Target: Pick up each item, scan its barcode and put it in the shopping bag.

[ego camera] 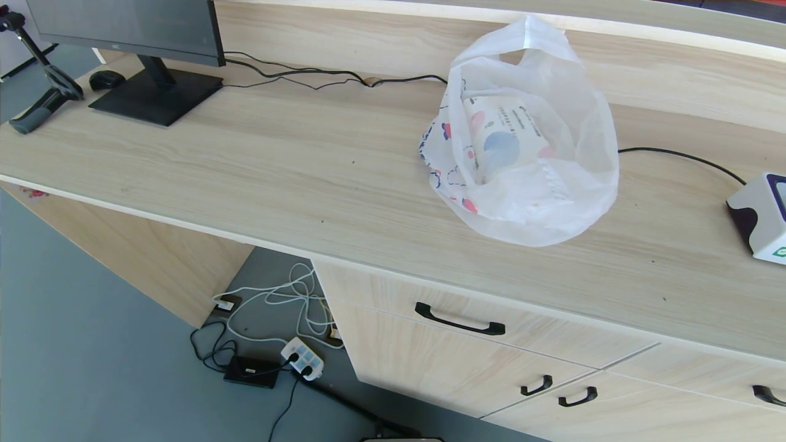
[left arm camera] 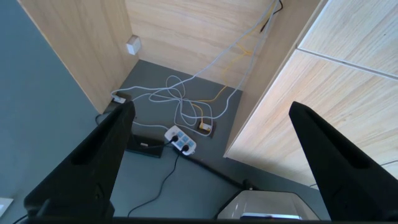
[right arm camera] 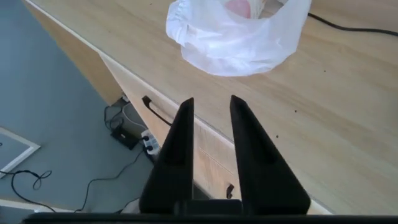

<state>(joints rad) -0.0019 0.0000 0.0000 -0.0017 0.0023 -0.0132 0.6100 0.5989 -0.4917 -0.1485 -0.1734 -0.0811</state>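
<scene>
Presently the bag (ego camera: 552,202) sits on the counter (ego camera: 276,166), a soft pack (ego camera: 503,147) inside. Judged thin, limp, slippery film; best taken by its handles (ego camera: 529,34). Left gripper (left arm camera: 211,155) gapes wide, empty; right gripper (right arm camera: 211,109) barely parted, empty.

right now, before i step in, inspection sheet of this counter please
surface: light wood counter, raised ledge behind
job's things: translucent white plastic shopping bag, patterned pack inside
clutter: black monitor, black mouse, white-and-dark box device at right edge
grippers: left gripper open, empty; right gripper narrowly open, empty
cables: black cable across the counter; white power strip on floor
surroundings: wood drawers, grey floor
</scene>
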